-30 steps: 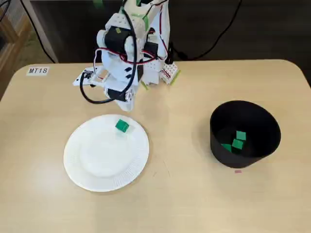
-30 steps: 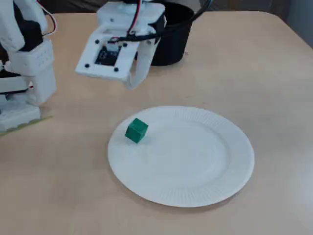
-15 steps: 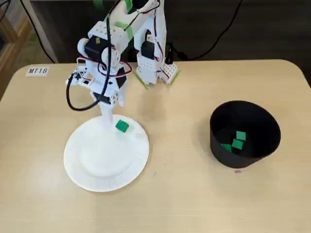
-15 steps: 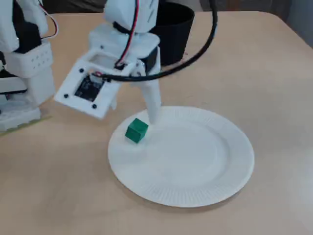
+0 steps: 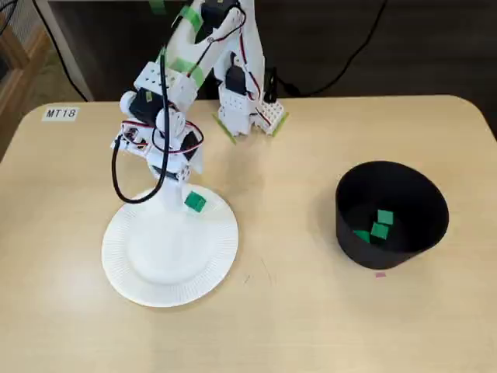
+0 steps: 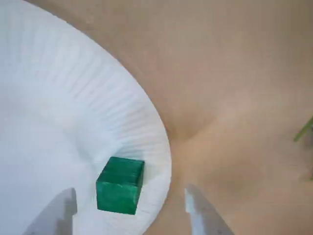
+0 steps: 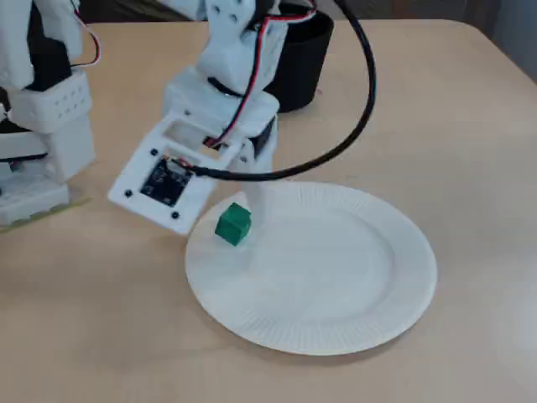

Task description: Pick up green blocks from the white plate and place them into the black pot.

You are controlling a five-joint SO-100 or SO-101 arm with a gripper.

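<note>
One text can be read. A small white label (image 5: 60, 113) sits in the upper left of a fixed view, flat on the tan surface (image 5: 311, 311) near its corner. It reads "MT18" in dark capital letters and digits.

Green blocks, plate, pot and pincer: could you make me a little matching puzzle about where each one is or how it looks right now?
Things:
1. lone green block
2. white plate
3. black pot
4. pincer

States:
A. open, with a finger on either side of a block in the wrist view
B. has other green blocks inside
C. sits close to the plate's edge
D. carries just one block

Pairs: 1-C, 2-D, 3-B, 4-A
</note>
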